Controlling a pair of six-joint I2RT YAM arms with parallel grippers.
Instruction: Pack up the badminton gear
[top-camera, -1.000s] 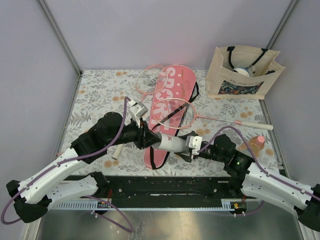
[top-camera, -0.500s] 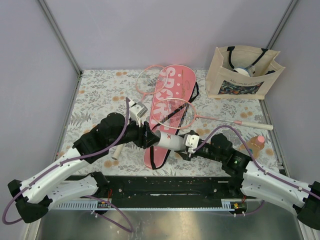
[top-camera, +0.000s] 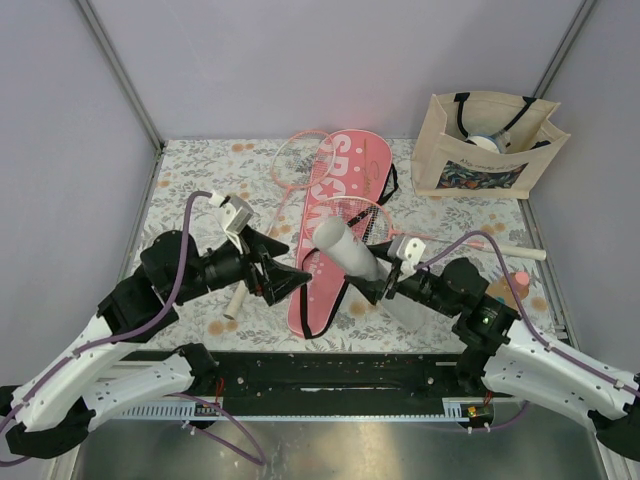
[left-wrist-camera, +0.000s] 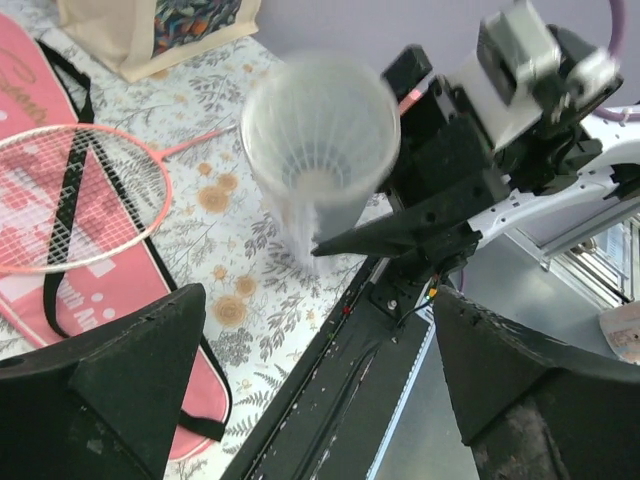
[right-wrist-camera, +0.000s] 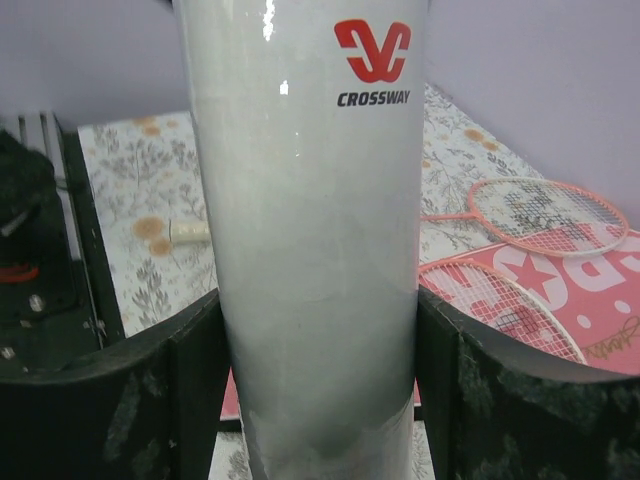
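Observation:
My right gripper (top-camera: 378, 283) is shut on the middle of the white tube (top-camera: 346, 250), which tilts up over the pink cover (top-camera: 338, 185). In the right wrist view the tube (right-wrist-camera: 310, 250), marked CROSSWAY, fills the space between both fingers (right-wrist-camera: 190, 390). My left gripper (top-camera: 285, 272) stands open just left of the tube, apart from it. In its wrist view, the tube's open mouth (left-wrist-camera: 320, 140) faces its wide-spread fingers (left-wrist-camera: 110, 390). One pink racket (top-camera: 356, 226) lies across the cover. Another racket (top-camera: 298, 160) lies partly on the cover, its white handle (top-camera: 232, 300) near the left arm.
A beige tote bag (top-camera: 485, 150) stands at the back right against the wall. A small peach bottle (top-camera: 517, 282) stands by the right arm. The top racket's handle (top-camera: 515, 250) reaches toward the right edge. The black base rail (top-camera: 330, 375) runs along the near edge.
My left gripper has let go of the tube, opened wide and drawn back to the left. The right gripper has kept its hold and raised the tube, tilting it up and away.

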